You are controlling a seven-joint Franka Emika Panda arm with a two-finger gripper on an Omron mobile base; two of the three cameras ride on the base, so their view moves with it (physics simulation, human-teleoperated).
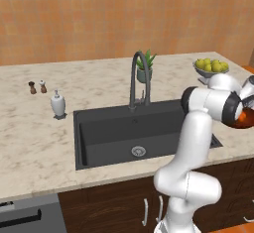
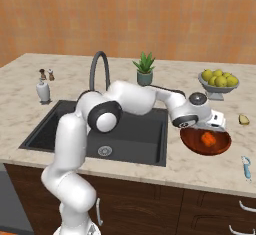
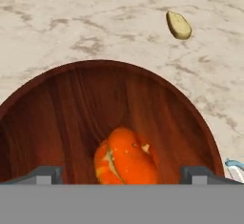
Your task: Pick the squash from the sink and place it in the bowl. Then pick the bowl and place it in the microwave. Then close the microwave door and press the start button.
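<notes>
The small orange squash (image 3: 126,158) lies inside the wide reddish-brown bowl (image 3: 71,113), near its middle. The bowl (image 2: 220,146) stands on the marble counter just right of the dark sink (image 2: 135,134), and the squash (image 2: 208,138) shows in it as an orange spot. My gripper (image 2: 213,124) hovers right over the bowl, open, with its fingertips (image 3: 45,174) wide apart on either side of the squash and not touching it. In the left base view the sink (image 1: 109,133) is bare down to its silver drain. The microwave and its door are out of view.
A tall arched faucet (image 2: 99,69) rises behind the sink. A grey dish of yellow-green fruit (image 2: 218,81) and a potted plant (image 2: 144,68) stand at the back. A small tan lump (image 2: 243,120) and a blue-white tool (image 2: 246,168) lie right of the bowl. A soap dispenser (image 1: 58,104) stands left of the sink.
</notes>
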